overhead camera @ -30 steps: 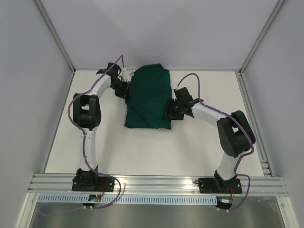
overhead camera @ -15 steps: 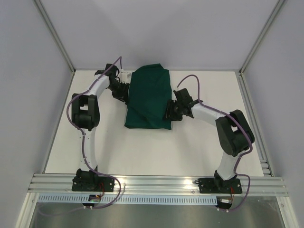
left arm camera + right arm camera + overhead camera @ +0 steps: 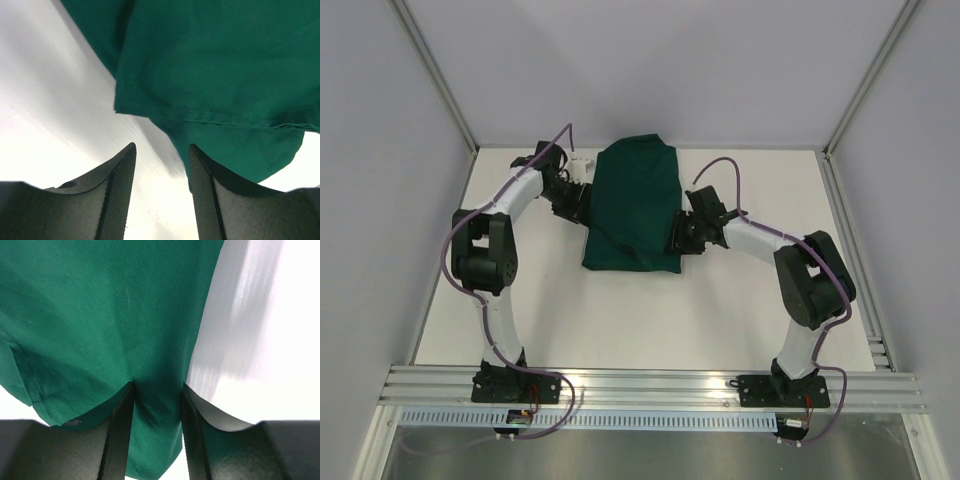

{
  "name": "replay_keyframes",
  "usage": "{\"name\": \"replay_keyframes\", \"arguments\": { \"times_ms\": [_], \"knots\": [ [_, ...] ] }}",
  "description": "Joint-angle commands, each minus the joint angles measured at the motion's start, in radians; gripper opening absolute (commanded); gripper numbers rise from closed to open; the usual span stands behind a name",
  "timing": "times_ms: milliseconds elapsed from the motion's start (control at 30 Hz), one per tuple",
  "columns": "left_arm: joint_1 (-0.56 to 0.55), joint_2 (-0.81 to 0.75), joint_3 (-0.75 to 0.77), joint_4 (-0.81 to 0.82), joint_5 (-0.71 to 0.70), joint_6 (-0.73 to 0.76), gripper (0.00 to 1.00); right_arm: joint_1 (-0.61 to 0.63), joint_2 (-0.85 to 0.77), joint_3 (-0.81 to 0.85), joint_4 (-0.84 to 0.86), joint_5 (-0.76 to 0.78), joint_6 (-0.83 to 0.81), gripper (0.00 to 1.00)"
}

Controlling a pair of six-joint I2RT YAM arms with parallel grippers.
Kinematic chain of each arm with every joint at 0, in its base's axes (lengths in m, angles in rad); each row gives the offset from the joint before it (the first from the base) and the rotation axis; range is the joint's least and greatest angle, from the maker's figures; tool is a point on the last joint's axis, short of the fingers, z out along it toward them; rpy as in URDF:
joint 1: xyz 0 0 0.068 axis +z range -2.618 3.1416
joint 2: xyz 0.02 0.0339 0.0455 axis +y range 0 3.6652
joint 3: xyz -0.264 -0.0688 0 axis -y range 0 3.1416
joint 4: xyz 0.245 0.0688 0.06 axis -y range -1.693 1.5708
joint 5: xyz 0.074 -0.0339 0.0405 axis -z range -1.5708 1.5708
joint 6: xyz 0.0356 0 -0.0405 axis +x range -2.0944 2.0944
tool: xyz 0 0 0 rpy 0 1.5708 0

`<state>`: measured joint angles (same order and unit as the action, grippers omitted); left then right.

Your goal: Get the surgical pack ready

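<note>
Here's the surgical pack (image 3: 635,205), a dark green cloth bundle lying flat on the white worktop (image 3: 650,310), towards the far middle, longer front to back than side to side; only cloth shows, nothing of what may be inside. The left gripper (image 3: 577,196) sits at the bundle's left edge, about halfway along it; from its wrist camera the two fingers (image 3: 117,195) stand apart with bare worktop in the gap, and a hemmed fold of cloth hangs just ahead of the tips; nothing is held there. Over to the right gripper (image 3: 677,238), low against the bundle's right edge near the near right corner; its fingers (image 3: 117,435) straddle that edge, green cloth filling the gap from one pad to the other, creases running in towards the tips; whether it is truly pinched I cannot tell.
</note>
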<state>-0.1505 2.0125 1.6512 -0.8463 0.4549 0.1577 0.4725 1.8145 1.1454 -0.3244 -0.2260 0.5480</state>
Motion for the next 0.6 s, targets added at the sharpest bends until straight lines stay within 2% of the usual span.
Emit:
{"name": "replay_keyframes", "arguments": {
  "times_ms": [0, 100, 167, 233, 267, 300, 433, 567],
  "knots": [
    [-0.021, 0.034, -0.017, -0.017, 0.030, 0.000, 0.54, 0.000, 0.011, 0.030, -0.010, -0.026, -0.013, 0.41],
    [-0.023, 0.043, -0.044, -0.013, 0.041, 0.000, 0.49, 0.000, 0.005, 0.027, -0.005, -0.033, -0.011, 0.39],
    [-0.026, 0.034, -0.073, -0.007, 0.065, 0.000, 0.40, 0.000, 0.003, 0.022, -0.005, -0.038, -0.010, 0.35],
    [-0.032, 0.029, -0.094, -0.011, 0.080, 0.009, 0.31, 0.002, 0.006, 0.022, -0.007, -0.056, -0.008, 0.29],
    [-0.037, 0.023, -0.103, -0.013, 0.088, 0.011, 0.27, 0.002, 0.008, 0.020, -0.010, -0.061, -0.008, 0.22],
    [-0.040, 0.019, -0.126, -0.013, 0.094, 0.013, 0.20, 0.003, 0.008, 0.017, -0.008, -0.074, -0.003, 0.20],
    [-0.047, -0.009, -0.194, -0.028, 0.131, 0.025, 0.06, 0.006, -0.021, -0.015, -0.010, -0.088, 0.000, 0.14],
    [-0.047, -0.066, -0.266, -0.072, 0.166, 0.051, 0.04, 0.023, -0.087, -0.059, -0.037, -0.081, -0.010, 0.13]
  ]
}}
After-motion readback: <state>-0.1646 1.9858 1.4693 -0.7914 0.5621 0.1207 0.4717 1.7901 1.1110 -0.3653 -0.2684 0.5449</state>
